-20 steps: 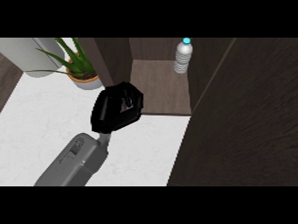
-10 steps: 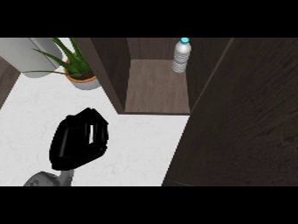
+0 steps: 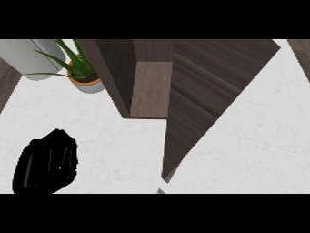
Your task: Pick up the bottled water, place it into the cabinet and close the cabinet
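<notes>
Though ajar, one cabinet (image 3: pixel 150 91), one hand (image 3: pixel 47 161)

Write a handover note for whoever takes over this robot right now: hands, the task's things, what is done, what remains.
Left hand: low at the view's left over the white counter, fingers relaxed, holding nothing.
Right hand: not in view.
Bottled water: not visible; it cannot be seen whether it is inside the cabinet.
Cabinet door: angled across the opening, a strip of the shelf showing, so apparently not fully shut.
Left: confirm the bottle is inside, then push the door closed.
</notes>
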You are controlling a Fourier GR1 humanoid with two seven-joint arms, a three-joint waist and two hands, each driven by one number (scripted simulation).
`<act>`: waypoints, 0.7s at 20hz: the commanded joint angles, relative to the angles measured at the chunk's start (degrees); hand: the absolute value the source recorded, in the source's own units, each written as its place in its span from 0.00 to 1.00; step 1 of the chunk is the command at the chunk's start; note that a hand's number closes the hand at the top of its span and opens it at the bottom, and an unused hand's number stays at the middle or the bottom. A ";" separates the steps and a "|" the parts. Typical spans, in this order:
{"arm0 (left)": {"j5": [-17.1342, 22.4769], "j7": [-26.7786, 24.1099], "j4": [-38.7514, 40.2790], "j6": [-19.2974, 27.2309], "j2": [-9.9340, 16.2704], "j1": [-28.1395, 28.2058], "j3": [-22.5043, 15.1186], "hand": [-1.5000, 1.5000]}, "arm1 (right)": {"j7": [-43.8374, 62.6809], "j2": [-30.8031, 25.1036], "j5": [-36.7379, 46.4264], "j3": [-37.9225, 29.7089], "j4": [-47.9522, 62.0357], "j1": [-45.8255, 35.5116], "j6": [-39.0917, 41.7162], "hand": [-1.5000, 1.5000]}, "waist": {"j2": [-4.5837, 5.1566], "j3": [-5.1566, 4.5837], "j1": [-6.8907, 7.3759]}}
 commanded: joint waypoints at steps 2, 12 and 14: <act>0.77 -0.13 -3.04 -1.13 1.73 4.09 2.03 1.00 | -0.54 9.55 3.82 2.74 9.49 -12.80 -2.29 1.00 | 0.11 0.02 0.45; 4.55 -2.30 -2.37 -9.66 6.19 8.37 6.99 1.00 | 4.26 9.45 0.48 -7.23 16.21 -22.91 -11.54 1.00 | 0.58 -0.11 1.94; 3.35 -3.08 -3.99 -8.81 4.81 9.45 5.55 1.00 | 1.51 9.53 -1.12 -8.45 21.22 -24.70 -14.47 1.00 | 0.66 -0.03 2.44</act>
